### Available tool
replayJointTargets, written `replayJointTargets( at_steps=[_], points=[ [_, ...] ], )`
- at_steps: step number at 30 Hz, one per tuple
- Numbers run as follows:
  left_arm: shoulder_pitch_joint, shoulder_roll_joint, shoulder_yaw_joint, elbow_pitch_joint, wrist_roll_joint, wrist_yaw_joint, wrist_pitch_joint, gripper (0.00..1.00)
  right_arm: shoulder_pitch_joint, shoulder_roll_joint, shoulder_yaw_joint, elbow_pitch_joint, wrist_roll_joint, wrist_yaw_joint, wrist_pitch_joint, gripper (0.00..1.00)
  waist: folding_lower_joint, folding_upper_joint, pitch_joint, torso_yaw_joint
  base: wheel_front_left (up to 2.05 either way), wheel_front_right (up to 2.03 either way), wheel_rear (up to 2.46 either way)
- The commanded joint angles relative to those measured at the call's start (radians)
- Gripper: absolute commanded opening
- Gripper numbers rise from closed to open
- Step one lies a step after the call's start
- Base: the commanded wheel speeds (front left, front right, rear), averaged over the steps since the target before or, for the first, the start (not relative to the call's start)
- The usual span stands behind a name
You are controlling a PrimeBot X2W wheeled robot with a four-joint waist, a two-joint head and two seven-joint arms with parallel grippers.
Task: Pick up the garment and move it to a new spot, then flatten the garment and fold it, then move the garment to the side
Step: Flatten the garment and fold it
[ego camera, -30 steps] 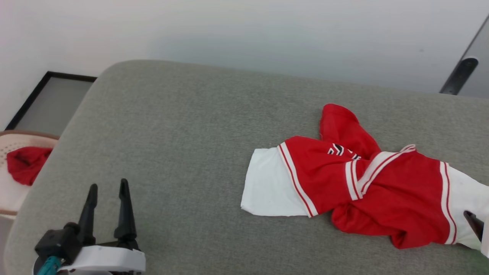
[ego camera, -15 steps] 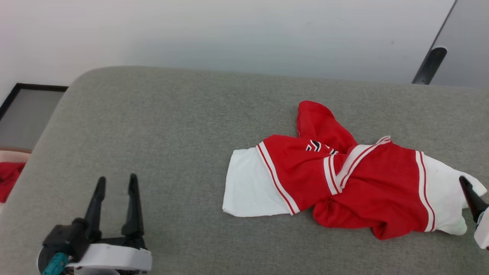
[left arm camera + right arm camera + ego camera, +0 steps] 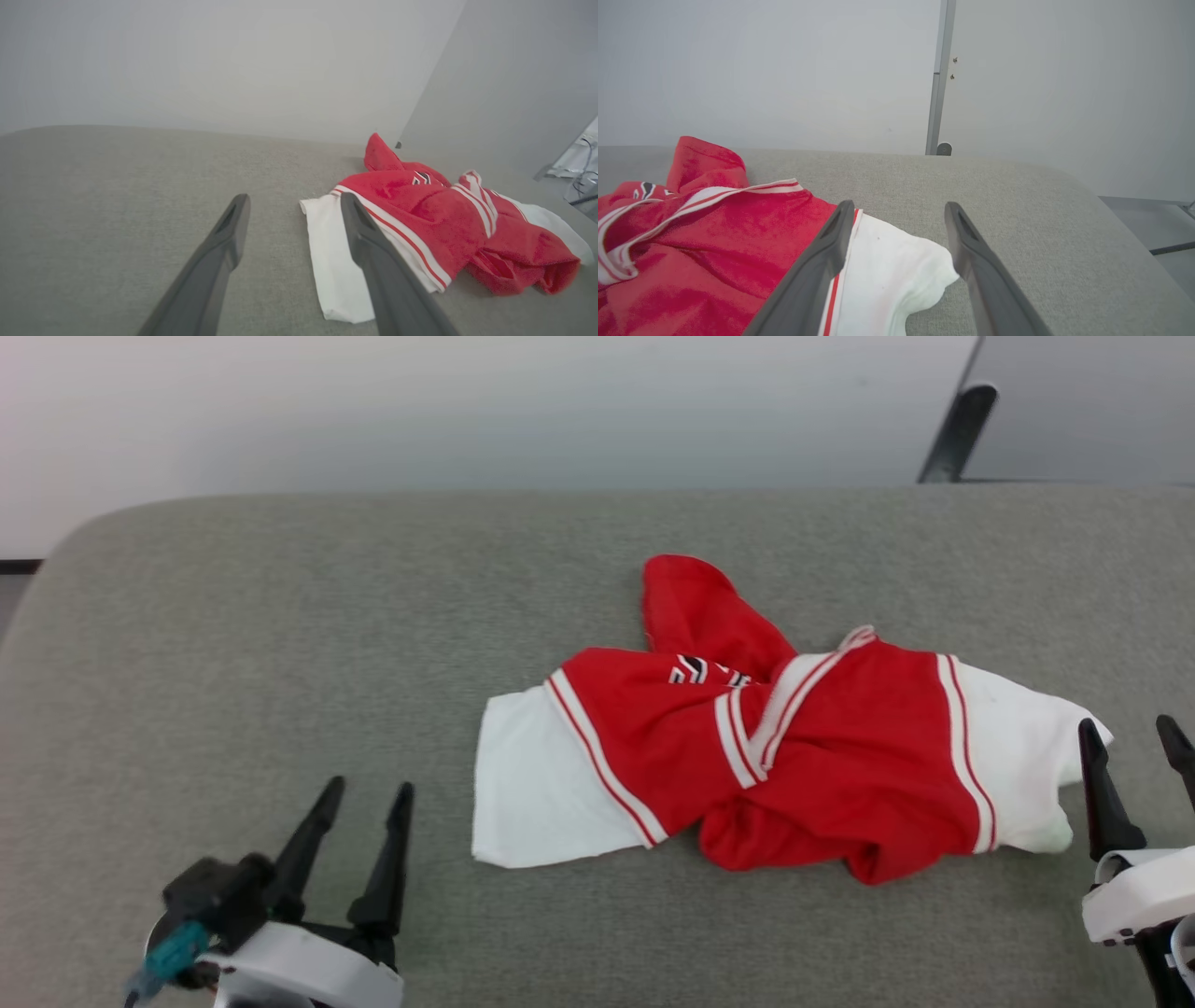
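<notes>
The garment (image 3: 822, 765), a red jersey T-shirt with white sleeve ends and striped trim, lies crumpled on the grey padded surface (image 3: 280, 644), right of centre. One white sleeve spreads flat toward the left, the other bunches at the right. My left gripper (image 3: 371, 787) stands open and empty at the lower left, a short way from the left sleeve (image 3: 334, 261). My right gripper (image 3: 1131, 726) is open at the lower right edge, its fingers beside the right white sleeve (image 3: 896, 280), with nothing gripped. A black emblem (image 3: 695, 669) peeks from a fold.
A pale wall runs behind the surface, with a dark door stop (image 3: 952, 434) and a panel at the top right. The surface's rounded left end (image 3: 56, 569) and far edge lie near. Bare grey padding stretches left of the garment.
The head camera has turned right, so the whole picture slid left and the basket with red cloth left view. My right gripper has risen into view beside the right sleeve.
</notes>
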Motion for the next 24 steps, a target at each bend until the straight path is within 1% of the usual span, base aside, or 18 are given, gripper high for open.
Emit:
replayJointTargets(
  at_steps=[1,4,6,9,10,12,13,14,15,17,18,20,22,23,24],
  points=[
    [-0.016,0.018,-0.017,-0.013,-0.016,0.000,0.017,1.00,0.001,0.004,-0.007,0.009,-0.010,-0.001,-0.011,1.00,0.0000,0.0000,0.032,-0.041,0.00,0.00,0.00],
    [-0.031,0.076,-0.062,-0.033,-0.083,0.000,0.131,1.00,-0.014,0.028,-0.004,0.037,-0.006,-0.001,-0.037,1.00,0.0000,0.0000,0.053,-0.068,0.00,0.00,0.00],
    [-0.051,0.095,-0.075,-0.042,-0.131,0.000,0.221,1.00,-0.022,0.037,-0.003,0.053,-0.007,-0.001,-0.045,1.00,0.0000,0.0000,0.066,-0.083,0.00,0.00,0.00],
    [-0.088,0.113,-0.073,-0.042,-0.210,0.025,0.401,1.00,-0.032,0.050,-0.004,0.073,-0.001,-0.001,-0.056,1.00,0.0000,0.0000,0.078,-0.100,0.00,0.00,0.00],
    [-0.105,0.127,-0.076,-0.045,-0.224,0.036,0.465,1.00,-0.034,0.050,-0.001,0.078,-0.003,-0.001,-0.060,1.00,0.0000,0.0000,0.082,-0.105,0.00,0.00,0.00],
    [-0.134,0.128,-0.078,-0.040,-0.278,0.070,0.599,1.00,-0.044,0.053,0.002,0.086,-0.001,-0.001,-0.066,1.00,0.0000,0.0000,0.087,-0.114,0.00,0.00,0.00],
    [-0.153,0.138,-0.081,-0.043,-0.295,0.087,0.661,1.00,-0.049,0.054,0.007,0.089,0.000,-0.001,-0.068,1.00,0.0000,0.0000,0.090,-0.120,0.00,0.00,0.00],
    [-0.169,0.138,-0.077,-0.038,-0.323,0.113,0.724,1.00,-0.052,0.053,0.009,0.091,-0.001,-0.001,-0.071,1.00,0.0000,0.0000,0.092,-0.124,0.00,0.00,0.00],
    [-0.185,0.153,-0.082,-0.035,-0.331,0.135,0.789,1.00,-0.056,0.056,0.013,0.093,0.001,-0.001,-0.072,1.00,0.0000,0.0000,0.095,-0.130,0.00,0.00,0.00],
    [-0.219,0.150,-0.079,-0.021,-0.371,0.195,0.905,1.00,-0.064,0.057,0.017,0.093,0.002,-0.001,-0.078,1.00,0.0000,0.0000,0.101,-0.140,0.00,0.00,0.00],
    [-0.234,0.157,-0.086,-0.016,-0.376,0.217,0.958,1.00,-0.067,0.059,0.019,0.091,0.001,-0.001,-0.082,1.00,0.0000,0.0000,0.103,-0.145,0.00,0.00,0.00],
    [-0.262,0.173,-0.085,0.006,-0.388,0.277,1.051,1.00,-0.071,0.064,0.026,0.088,0.004,-0.001,-0.088,1.00,0.0000,0.0000,0.107,-0.157,0.00,0.00,0.00],
    [-0.291,0.185,-0.096,0.023,-0.380,0.318,1.117,1.00,-0.076,0.067,0.028,0.085,0.005,-0.001,-0.092,1.00,0.0000,0.0000,0.110,-0.167,0.00,0.00,0.00],
    [-0.300,0.184,-0.101,0.038,-0.381,0.340,1.148,1.00,-0.078,0.069,0.029,0.084,0.007,-0.001,-0.095,1.00,0.0000,0.0000,0.111,-0.171,0.00,0.00,0.00],
    [-0.307,0.179,-0.106,0.049,-0.390,0.352,1.174,1.00,-0.078,0.071,0.030,0.083,0.009,-0.001,-0.098,1.00,0.0000,0.0000,0.111,-0.175,0.00,0.00,0.00]
  ],
)
